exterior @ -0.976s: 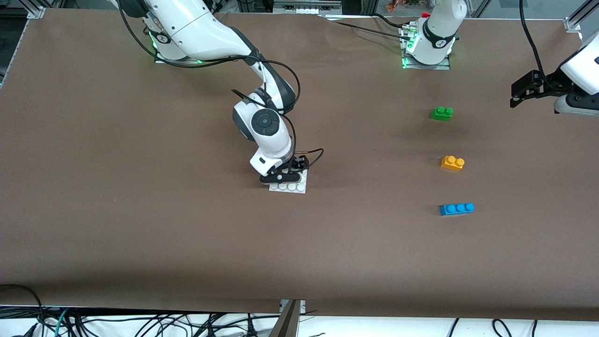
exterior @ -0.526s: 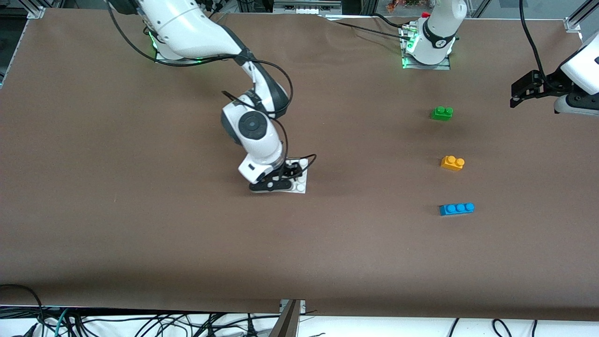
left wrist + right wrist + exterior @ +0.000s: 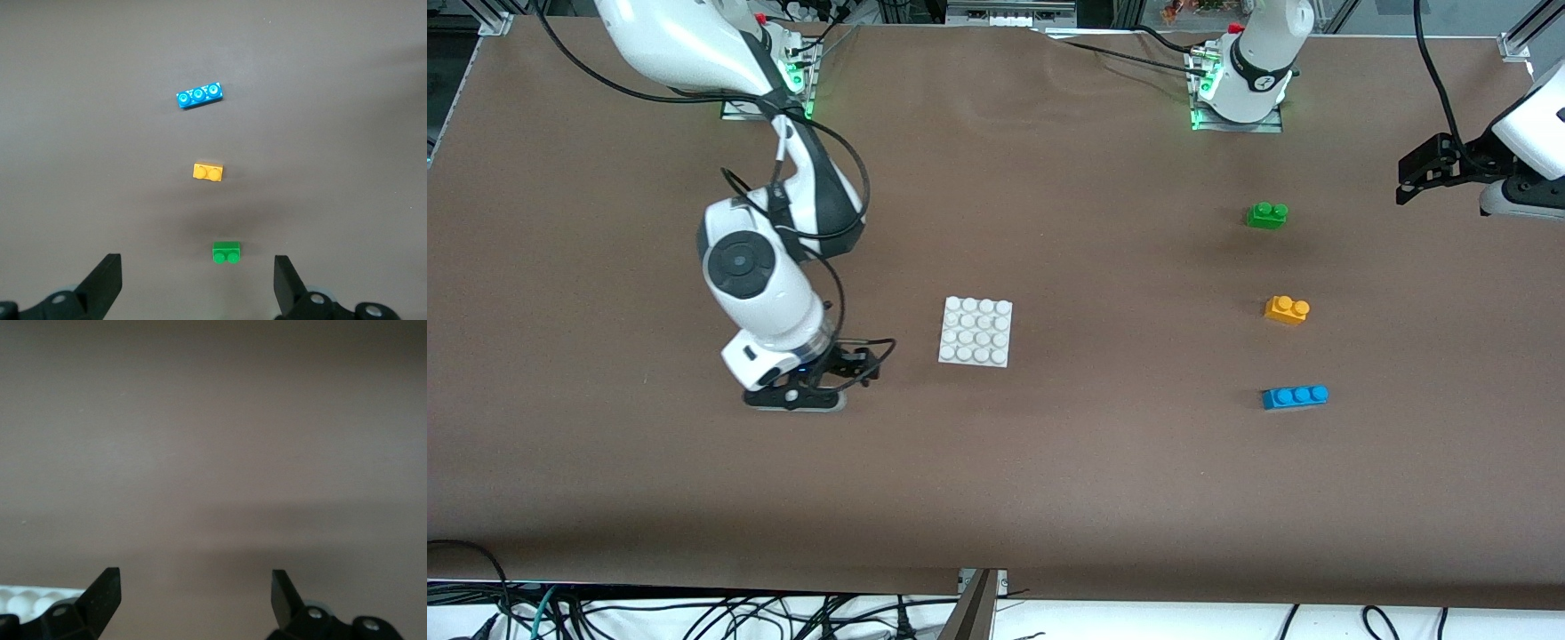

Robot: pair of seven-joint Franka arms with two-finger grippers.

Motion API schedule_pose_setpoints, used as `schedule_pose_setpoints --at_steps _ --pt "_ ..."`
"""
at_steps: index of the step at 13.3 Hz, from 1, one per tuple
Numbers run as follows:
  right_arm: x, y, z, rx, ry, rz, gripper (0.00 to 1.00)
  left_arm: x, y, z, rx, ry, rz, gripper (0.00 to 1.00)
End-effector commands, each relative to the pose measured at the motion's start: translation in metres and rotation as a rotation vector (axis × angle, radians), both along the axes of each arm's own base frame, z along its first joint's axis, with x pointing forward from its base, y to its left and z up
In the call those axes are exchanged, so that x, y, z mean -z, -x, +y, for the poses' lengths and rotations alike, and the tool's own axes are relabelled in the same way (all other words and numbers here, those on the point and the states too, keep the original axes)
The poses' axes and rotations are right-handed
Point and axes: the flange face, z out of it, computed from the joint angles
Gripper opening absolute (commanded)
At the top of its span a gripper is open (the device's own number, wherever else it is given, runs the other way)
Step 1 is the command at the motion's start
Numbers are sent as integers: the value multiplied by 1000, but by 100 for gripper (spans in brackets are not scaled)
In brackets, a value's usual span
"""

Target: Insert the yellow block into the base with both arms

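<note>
Two open, empty grippers: the right gripper (image 3: pixel 811 392) moves above the table beside the base (image 3: pixel 975 332), the left gripper (image 3: pixel 1423 173) waits high past the green brick (image 3: pixel 1266 215), so the yellow block (image 3: pixel 1286 309), well apart from the base, probably risks being mistaken for its neighbours.

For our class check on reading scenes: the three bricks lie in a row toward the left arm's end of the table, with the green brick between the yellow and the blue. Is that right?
Not quite. The yellow block is the middle one, between the green brick and the blue brick. The rest stands: all three lie in a row toward the left arm's end of the table. The front view shows it, and the left wrist view agrees.
</note>
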Motion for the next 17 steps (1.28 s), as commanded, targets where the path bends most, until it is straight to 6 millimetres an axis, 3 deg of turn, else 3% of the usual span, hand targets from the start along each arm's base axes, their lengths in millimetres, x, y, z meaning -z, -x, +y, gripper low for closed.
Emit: schedule_pose_setpoints --at_steps 1,4,9,13,16,17 --pt "-28 0 -33 10 28 19 100 -5 -2 -2 -9 7 1 100" --pt "-58 -6 -77 -12 44 23 100 -6 -2 -2 -9 7 -1 100" --pt "-145 14 -200 25 27 107 100 -6 -2 -2 -9 7 -1 100" --pt "-194 46 -234 37 9 149 100 -5 -2 -2 -7 5 1 100" --pt "-234 65 -283 51 -6 112 100 -7 -2 -4 -6 3 -2 100" --pt "-239 67 -292 65 -15 98 100 -5 -2 -5 -4 3 1 100"
